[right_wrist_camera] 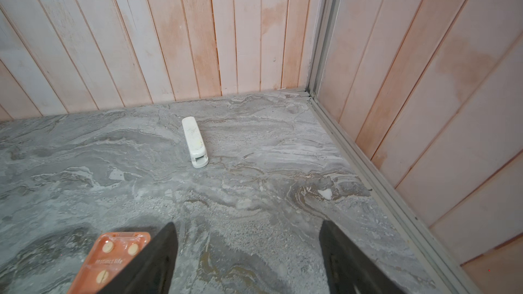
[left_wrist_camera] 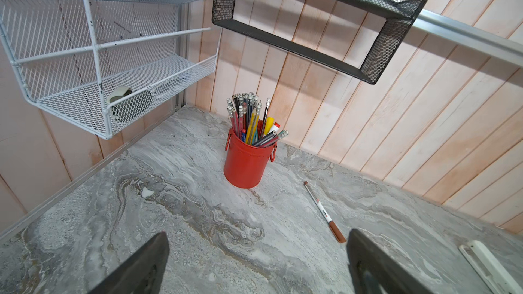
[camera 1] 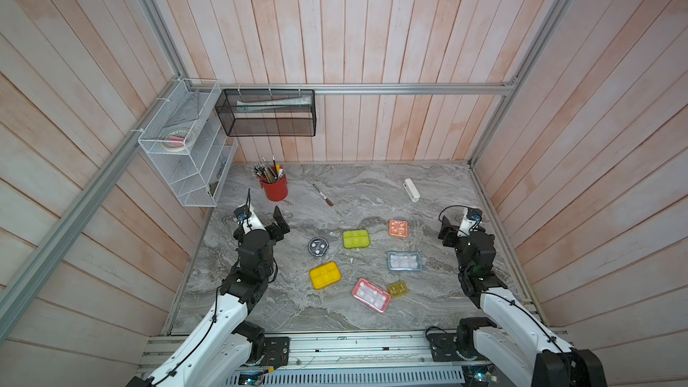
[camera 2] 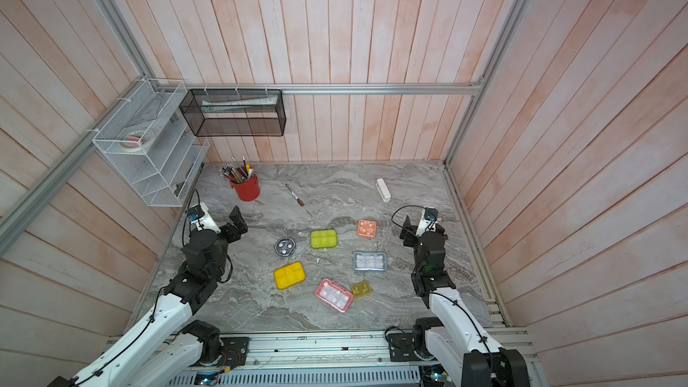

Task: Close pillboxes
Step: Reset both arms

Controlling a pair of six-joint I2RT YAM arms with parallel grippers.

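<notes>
Right wrist view showed the orange pillbox point(right_wrist_camera: 110, 258) just beside the right gripper point(right_wrist_camera: 247, 223), whose jaws stood apart and empty. It looked light, stiff and slippery, best pressed flat on its lid. The green pillbox point(camera 1: 356, 239) lay between both grippers. The left gripper point(left_wrist_camera: 257, 233), likewise spread, faced a red cup point(left_wrist_camera: 244, 165) and pen point(left_wrist_camera: 322, 210); a white bar point(right_wrist_camera: 194, 142) lay ahead of the right one, clear of the path.
</notes>
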